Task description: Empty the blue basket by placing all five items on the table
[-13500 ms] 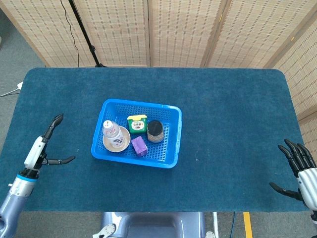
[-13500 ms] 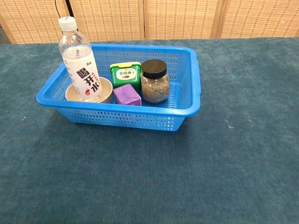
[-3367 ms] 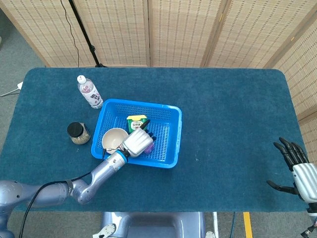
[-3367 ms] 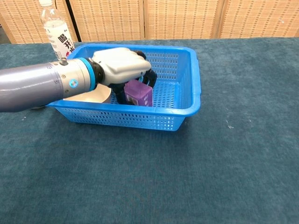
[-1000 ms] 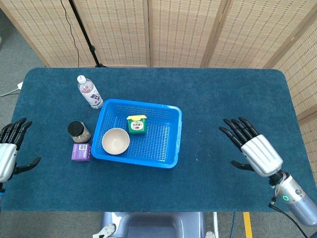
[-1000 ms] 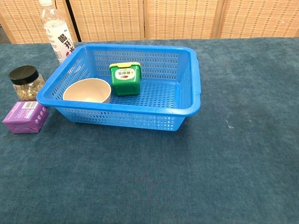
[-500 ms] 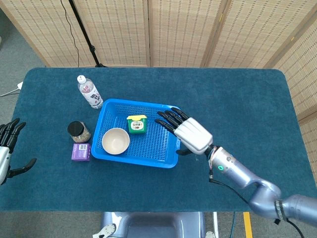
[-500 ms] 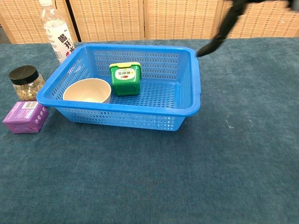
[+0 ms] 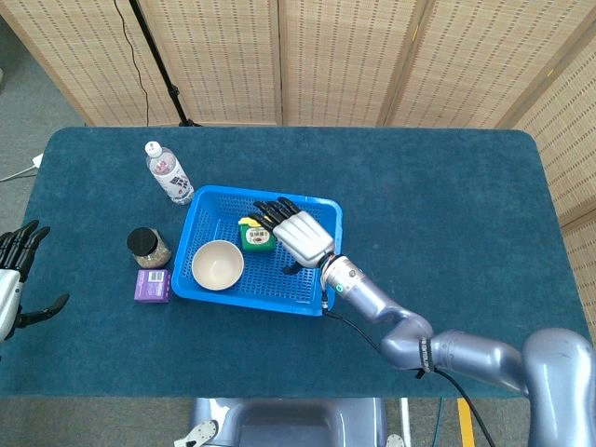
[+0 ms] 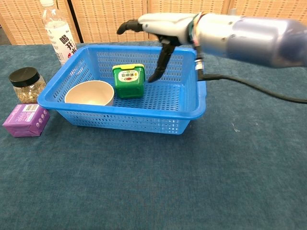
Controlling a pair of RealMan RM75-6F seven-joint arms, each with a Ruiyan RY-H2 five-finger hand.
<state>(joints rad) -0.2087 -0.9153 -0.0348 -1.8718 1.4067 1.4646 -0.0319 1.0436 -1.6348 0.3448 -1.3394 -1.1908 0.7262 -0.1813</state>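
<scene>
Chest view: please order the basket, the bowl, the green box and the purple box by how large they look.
1. basket
2. bowl
3. purple box
4. green box

The right hand point(image 9: 300, 233) reaches forward on an outstretched arm, palm down, fingers spread; the left hand point(image 9: 11, 279) hangs spread apart.
</scene>
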